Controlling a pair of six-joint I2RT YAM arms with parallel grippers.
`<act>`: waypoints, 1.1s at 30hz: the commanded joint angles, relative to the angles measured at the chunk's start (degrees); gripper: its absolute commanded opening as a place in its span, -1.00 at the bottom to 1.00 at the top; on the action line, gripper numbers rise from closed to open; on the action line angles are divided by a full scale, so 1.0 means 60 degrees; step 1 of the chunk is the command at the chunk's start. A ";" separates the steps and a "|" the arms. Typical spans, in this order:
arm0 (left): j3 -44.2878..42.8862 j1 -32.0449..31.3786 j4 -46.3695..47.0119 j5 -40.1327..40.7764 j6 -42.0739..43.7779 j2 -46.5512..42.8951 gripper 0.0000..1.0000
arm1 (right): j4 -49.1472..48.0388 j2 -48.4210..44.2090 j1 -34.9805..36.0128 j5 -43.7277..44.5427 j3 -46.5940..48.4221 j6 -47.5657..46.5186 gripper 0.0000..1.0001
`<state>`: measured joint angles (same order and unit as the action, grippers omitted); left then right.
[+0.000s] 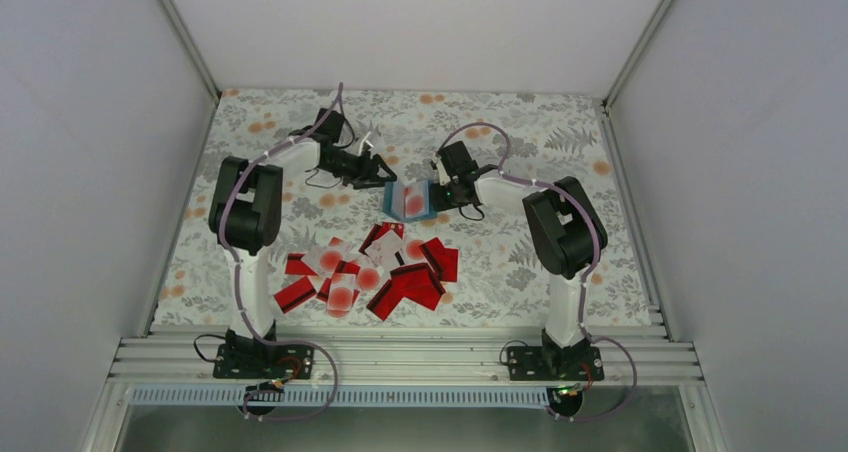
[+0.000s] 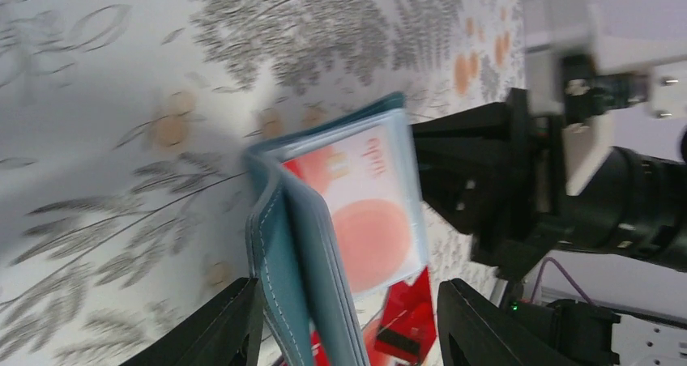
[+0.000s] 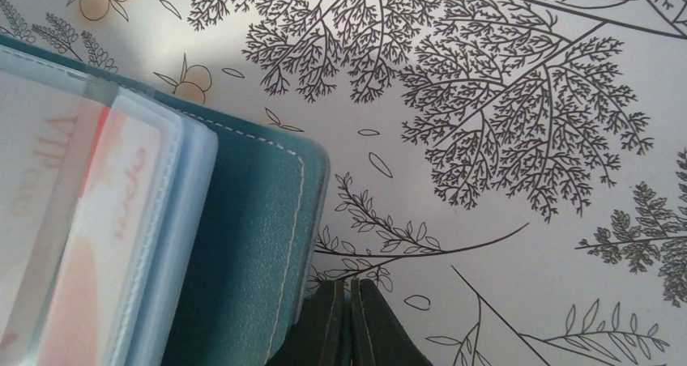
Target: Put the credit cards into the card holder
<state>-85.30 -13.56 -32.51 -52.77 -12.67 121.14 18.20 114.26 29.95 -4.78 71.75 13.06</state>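
Note:
The teal card holder [image 1: 408,200] stands open at mid-table, with a white card with a red spot [image 2: 373,220] in its clear sleeve. My left gripper [image 1: 385,177] is open; its fingers [image 2: 223,325] straddle the holder's cover [image 2: 283,253] without closing on it. My right gripper [image 1: 440,194] is shut at the holder's right edge [image 3: 243,244], and a thin teal strip shows between its pads [image 3: 350,317]. The loose credit cards [image 1: 370,272], red ones and white ones with a red spot, lie in a heap nearer the arm bases. One red card [image 2: 409,313] shows below the holder.
A floral cloth [image 1: 520,132] covers the table. White walls enclose it on three sides, and a metal rail [image 1: 400,357] carries the arm bases at the near edge. My right arm's black wrist [image 2: 486,172] sits close to the right of the holder.

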 commanded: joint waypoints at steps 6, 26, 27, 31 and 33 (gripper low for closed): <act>-0.0429 -0.1108 0.0405 -0.0656 -0.0623 0.0193 0.10 | 0.0029 0.0352 0.0113 -0.0491 0.0037 0.0017 -0.92; -0.0525 -0.1841 0.0907 0.1522 -0.1552 0.0507 -0.14 | 0.0153 -0.0512 0.0047 -0.1165 -0.0159 -0.0003 -0.91; -0.0479 -0.1825 0.1026 0.1502 -0.1608 0.0334 -0.14 | 0.0187 -0.0525 0.0059 -0.1180 -0.0145 -0.0005 -0.92; -0.0821 -0.1800 0.0805 0.1316 -0.1566 -0.0175 -0.12 | 0.0280 -0.0431 0.0044 -0.1155 -0.0082 -0.0051 -0.91; -0.0939 -0.1754 0.0499 0.1345 -0.1519 -0.0409 -0.11 | 0.0318 -0.0366 0.0032 -0.1112 -0.0067 -0.0059 -0.92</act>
<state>-88.82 -24.53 -28.23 -45.82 -21.52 123.46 19.05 113.40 30.02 -10.83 71.35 13.02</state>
